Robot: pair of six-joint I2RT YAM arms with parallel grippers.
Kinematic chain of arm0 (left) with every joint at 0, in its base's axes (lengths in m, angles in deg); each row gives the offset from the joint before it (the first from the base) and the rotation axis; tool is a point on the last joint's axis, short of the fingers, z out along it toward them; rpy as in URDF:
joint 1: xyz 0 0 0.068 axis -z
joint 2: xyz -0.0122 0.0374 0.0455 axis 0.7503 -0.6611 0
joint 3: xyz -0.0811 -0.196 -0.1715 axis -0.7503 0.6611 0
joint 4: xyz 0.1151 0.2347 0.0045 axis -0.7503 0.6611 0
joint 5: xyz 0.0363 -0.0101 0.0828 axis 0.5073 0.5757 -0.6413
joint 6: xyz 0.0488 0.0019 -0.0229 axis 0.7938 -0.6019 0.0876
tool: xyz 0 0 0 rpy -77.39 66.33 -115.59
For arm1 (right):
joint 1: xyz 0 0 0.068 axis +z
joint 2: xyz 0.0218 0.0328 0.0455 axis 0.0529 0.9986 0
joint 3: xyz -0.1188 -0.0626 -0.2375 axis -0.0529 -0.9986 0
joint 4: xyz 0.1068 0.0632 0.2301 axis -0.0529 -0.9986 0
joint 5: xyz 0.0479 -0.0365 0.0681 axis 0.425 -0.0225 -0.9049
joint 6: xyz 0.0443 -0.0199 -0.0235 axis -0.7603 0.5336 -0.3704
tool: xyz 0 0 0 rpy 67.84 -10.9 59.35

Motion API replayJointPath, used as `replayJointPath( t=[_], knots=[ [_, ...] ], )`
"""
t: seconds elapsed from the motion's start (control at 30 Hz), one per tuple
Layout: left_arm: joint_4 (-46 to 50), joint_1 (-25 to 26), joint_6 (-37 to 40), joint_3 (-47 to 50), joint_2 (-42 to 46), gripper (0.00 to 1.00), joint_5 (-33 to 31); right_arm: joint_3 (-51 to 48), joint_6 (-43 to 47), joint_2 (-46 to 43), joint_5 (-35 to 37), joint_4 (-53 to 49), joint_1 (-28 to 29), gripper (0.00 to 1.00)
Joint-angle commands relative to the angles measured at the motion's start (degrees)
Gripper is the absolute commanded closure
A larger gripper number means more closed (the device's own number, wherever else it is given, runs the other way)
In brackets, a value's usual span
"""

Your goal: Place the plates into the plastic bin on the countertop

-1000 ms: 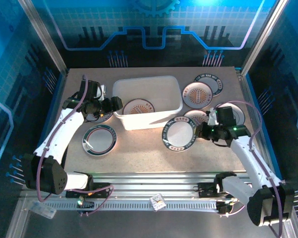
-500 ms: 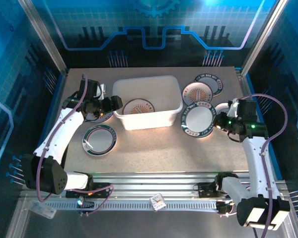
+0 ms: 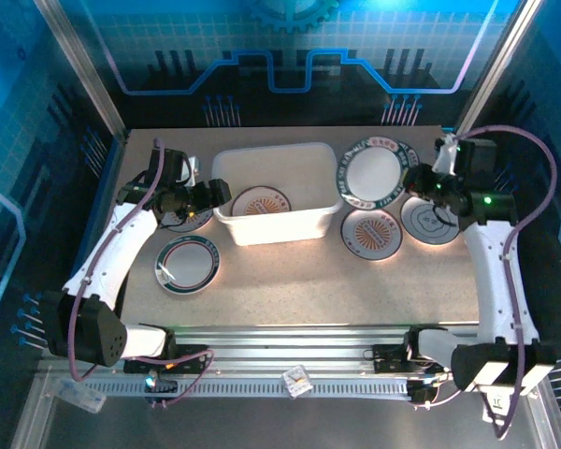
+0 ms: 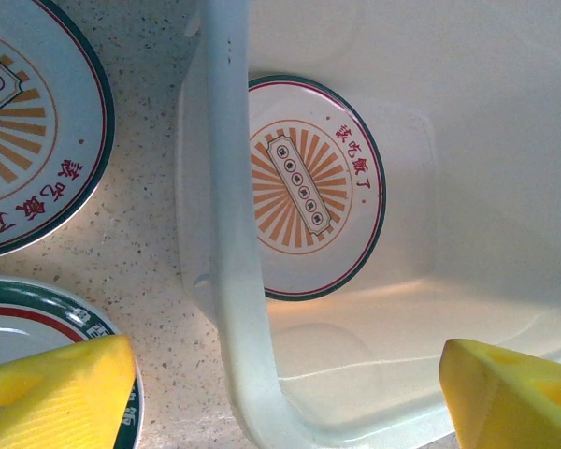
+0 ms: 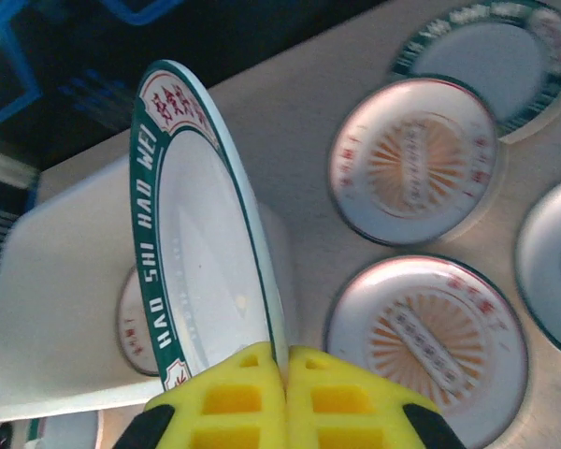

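Green-rimmed plate (image 5: 201, 271) is clenched in our right fingers (image 5: 252, 383), right of the plastic bin (image 5: 56, 309); left fingers (image 4: 65, 383) hang released. Next, we judge, it must go over the bin.

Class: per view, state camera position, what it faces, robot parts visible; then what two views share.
Top external: above and behind, looking down on the beige speckled countertop; left arm, right arm show.
Left wrist: over the white translucent plastic bin; yellow fingertips show.
Right wrist: faces the green-rimmed white plate in its shut gripper.
Shared: the bin's orange-patterned plate.
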Motion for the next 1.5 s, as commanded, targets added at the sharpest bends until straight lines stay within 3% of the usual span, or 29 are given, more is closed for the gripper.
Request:
replayJointPath(
  t=[0.0,0.27,0.43,0.73,1.47],
  knots=[
    [0.4,-0.7,0.2,-1.5,0.4,0.14,1.2,7.1,-0.2,4.8,-0.3,3.3,7.6,1.0],
    [0.0,-2.2,0.3,-0.3,2.4,0.14,1.8,16.6,0.1,18.7,-1.0,7.1,21.8,1.0],
    [1.1,-3.1,0.7,0.0,3.6,0.14,1.2,20.9,-0.6,26.8,-2.0,9.4,26.4,1.0],
    [2.7,-3.6,1.4,0.6,5.0,0.14,0.2,24.7,-1.0,36.9,-3.5,11.1,29.4,1.0],
    [2.7,-3.7,0.3,2.1,6.4,0.14,-0.1,22.6,-2.8,47.1,-7.8,12.0,31.3,1.0]
  ],
)
